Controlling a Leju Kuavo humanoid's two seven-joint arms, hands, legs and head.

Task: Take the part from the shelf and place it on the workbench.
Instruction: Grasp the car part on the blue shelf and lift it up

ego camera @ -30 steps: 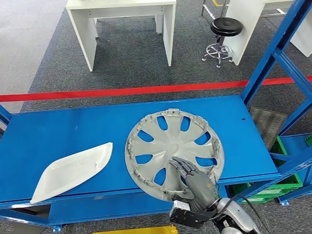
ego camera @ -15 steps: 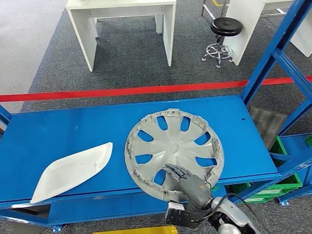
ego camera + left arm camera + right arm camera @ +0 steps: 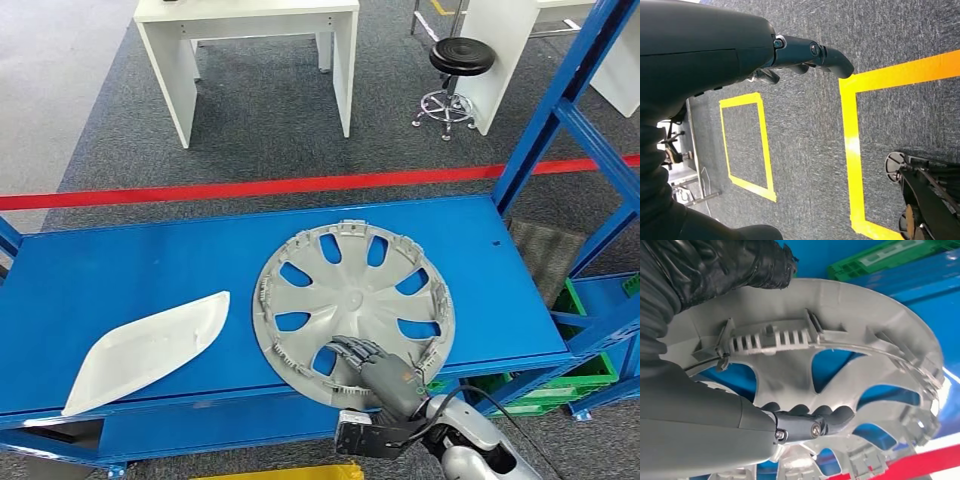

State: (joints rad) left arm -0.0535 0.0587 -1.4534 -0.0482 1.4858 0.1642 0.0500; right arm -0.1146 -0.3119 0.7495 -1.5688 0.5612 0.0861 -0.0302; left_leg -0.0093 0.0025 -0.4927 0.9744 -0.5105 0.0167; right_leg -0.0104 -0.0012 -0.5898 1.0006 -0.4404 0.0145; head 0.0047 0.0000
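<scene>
A grey wheel cover (image 3: pixel 353 300) lies inside-up on the blue shelf (image 3: pixel 151 270), its near rim jutting past the front edge. My right hand (image 3: pixel 377 370) grips that near rim. In the right wrist view its dark fingers (image 3: pixel 821 422) curl over the inner face of the wheel cover (image 3: pixel 851 340) beside a spoke opening, and the thumb (image 3: pixel 734 265) sits against the rim's outer side. My left hand (image 3: pixel 810 52) hangs over the carpet, fingers extended and holding nothing.
A white curved panel (image 3: pixel 147 350) lies on the shelf's left part. Blue uprights (image 3: pixel 558 100) rise at the right, with green crates (image 3: pixel 589 370) below. Beyond a red floor line (image 3: pixel 226 188) stand a white table (image 3: pixel 249 10) and a black stool (image 3: pixel 462 55).
My right hand has slid left and slightly toward me along the wheel cover to its near rim, with the fingers curling in. The wheel cover has shifted slightly left.
</scene>
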